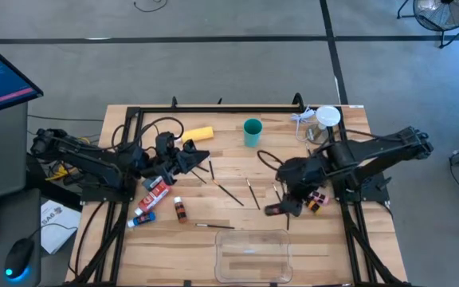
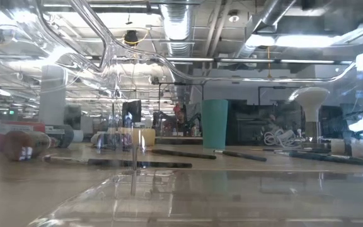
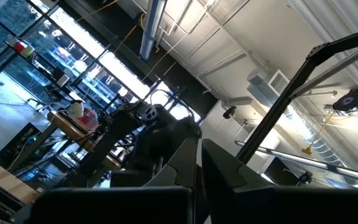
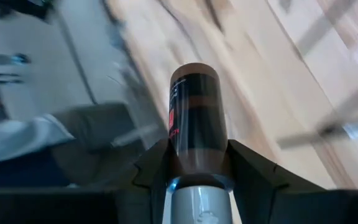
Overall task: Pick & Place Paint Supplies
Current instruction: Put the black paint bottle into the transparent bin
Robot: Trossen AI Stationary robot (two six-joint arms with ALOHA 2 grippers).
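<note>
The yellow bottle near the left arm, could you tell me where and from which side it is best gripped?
Probably across the middle of the yellow bottle, coming straight down from above. It lies on its side on the table, long axis roughly left-right, so jaws should close across its narrow width. The shut left gripper is nearest.

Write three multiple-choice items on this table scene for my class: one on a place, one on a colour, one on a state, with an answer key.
1. Where does the clear tray lie?
A. at the table's near edge, below the cup in the high view
B. under the left arm
C. beside the yellow bottle

2. What colour is the cup?
A. red
B. teal
C. white

3. What is the right hand doing?
A. hanging open and empty
B. gripping a brown bottle
C. gripping a brush

Answers:
1 A: the high view shows it at the bottom middle.
2 B: it is teal in both the high and low views.
3 B: the right wrist view shows the bottle between the fingers.
</note>
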